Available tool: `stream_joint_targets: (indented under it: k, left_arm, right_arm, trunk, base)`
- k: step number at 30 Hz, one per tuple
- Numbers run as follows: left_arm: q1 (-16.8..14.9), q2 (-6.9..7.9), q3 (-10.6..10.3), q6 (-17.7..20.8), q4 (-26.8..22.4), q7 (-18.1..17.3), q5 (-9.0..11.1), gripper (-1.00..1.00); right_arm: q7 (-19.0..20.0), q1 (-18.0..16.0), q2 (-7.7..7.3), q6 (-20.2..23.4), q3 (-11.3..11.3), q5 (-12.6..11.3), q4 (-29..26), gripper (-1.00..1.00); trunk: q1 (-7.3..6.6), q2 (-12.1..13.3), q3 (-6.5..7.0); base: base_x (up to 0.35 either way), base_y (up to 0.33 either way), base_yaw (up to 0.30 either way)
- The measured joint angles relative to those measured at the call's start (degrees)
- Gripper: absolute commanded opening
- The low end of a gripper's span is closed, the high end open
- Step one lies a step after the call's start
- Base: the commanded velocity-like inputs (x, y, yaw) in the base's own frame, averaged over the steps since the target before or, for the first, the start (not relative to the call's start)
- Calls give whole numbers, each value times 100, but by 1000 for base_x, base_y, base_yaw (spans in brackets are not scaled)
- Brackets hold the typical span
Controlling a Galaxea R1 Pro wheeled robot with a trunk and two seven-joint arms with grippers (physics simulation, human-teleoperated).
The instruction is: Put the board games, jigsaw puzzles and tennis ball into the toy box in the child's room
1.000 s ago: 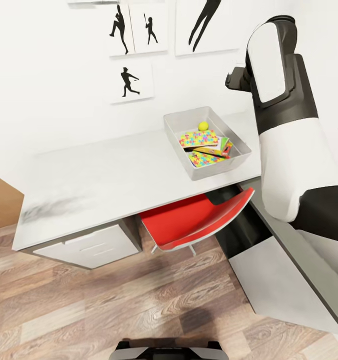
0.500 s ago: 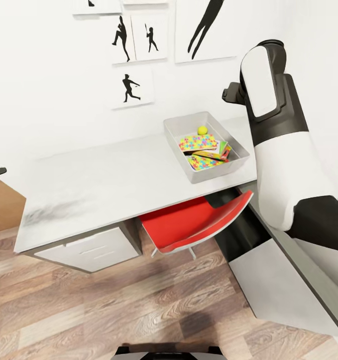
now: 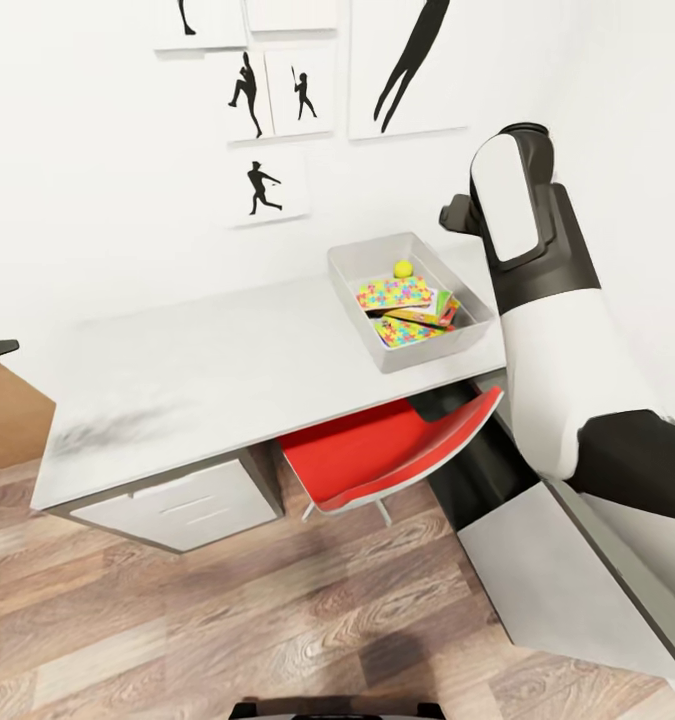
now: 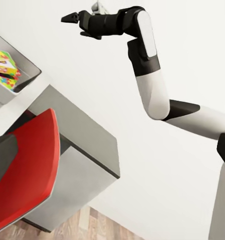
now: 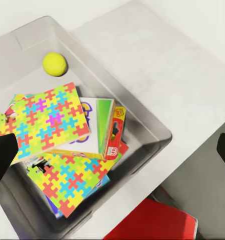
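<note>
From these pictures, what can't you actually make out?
- Board games: in the right wrist view the jigsaw puzzles cover most of them, so their count is unclear.
- Toy box: cut off by the left wrist view's edge.
- Tennis ball: too small in the head view for detail.
- Right gripper: too small in the left wrist view to tell how its jaws stand.

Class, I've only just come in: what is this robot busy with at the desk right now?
It is tidying toys into the toy box on the table. The tennis ball, both jigsaw puzzles and some board games already lie inside. The right gripper is raised above the box, open and holding nothing. A red chair is tucked under the table.
</note>
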Motion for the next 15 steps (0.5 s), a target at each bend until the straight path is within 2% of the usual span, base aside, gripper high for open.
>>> stream_joint_targets:
  k: [8,15]
  left_arm:
    - [6,-6,-6,0,16,0,-159,100]
    - [7,-90,-9,0,17,0,-260,100]
  right_arm:
    - [-3,149,-28,13,-8,0,-141,100]
    - [-4,173,-26,12,1,-4,-276,100]
  trunk:
    - [0,0,73]
    - [0,0,136]
  base:
    - [0,0,0]
    - [0,0,0]
